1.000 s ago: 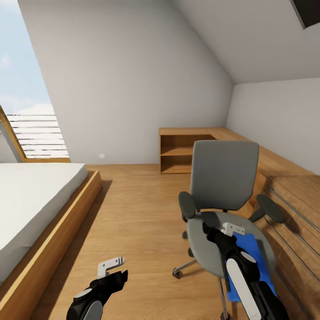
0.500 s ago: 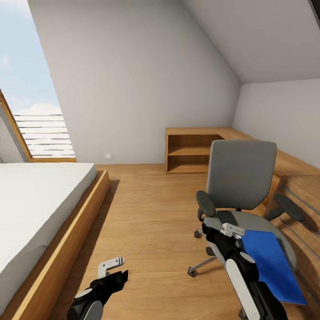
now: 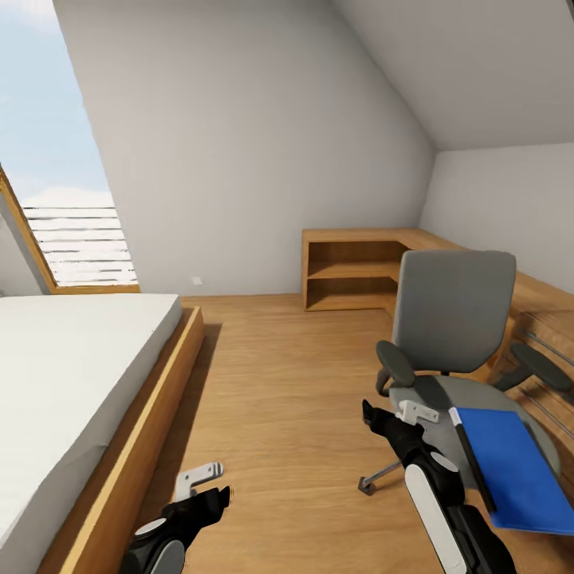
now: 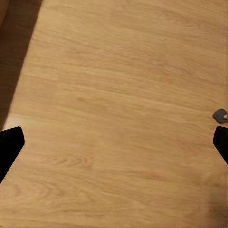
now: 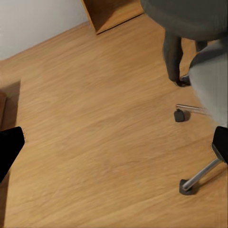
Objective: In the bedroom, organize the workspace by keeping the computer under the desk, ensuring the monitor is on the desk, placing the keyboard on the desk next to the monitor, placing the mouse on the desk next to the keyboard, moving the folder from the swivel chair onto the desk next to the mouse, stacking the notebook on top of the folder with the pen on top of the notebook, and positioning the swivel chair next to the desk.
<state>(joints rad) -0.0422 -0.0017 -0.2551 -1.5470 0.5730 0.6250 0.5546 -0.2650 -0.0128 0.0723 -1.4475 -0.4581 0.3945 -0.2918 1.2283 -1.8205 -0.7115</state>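
- The swivel chair [image 3: 454,343] stands at the right of the head view, its tall grey back toward the low wooden cabinets [image 3: 359,267] that run along the right wall.
- The folder [image 3: 514,466] lies flat on the chair seat, its black spine edge toward the robot's side and its near corner reaching past the seat rim.
- The right hand [image 3: 416,412] hovers over the floor [image 3: 279,383] just beside the seat's left edge, close to the folder's spine but apart from it. In the right wrist view its fingertips [image 5: 9,145] sit at opposite edges, spread wide with nothing between them.
- That wrist view also shows the chair's casters [image 5: 179,115] and metal star legs on the planks, with the seat edge overhead.
- The left hand [image 3: 203,477] hangs low over bare planks; its fingers [image 4: 9,142] are likewise spread wide apart around nothing.
- A bed [image 3: 72,375] with a wooden frame fills the left side; its long edge runs toward the far wall.
- Between the bed frame and the chair lies a broad strip of open floor, running to the grey wall and the cabinet's open shelves.
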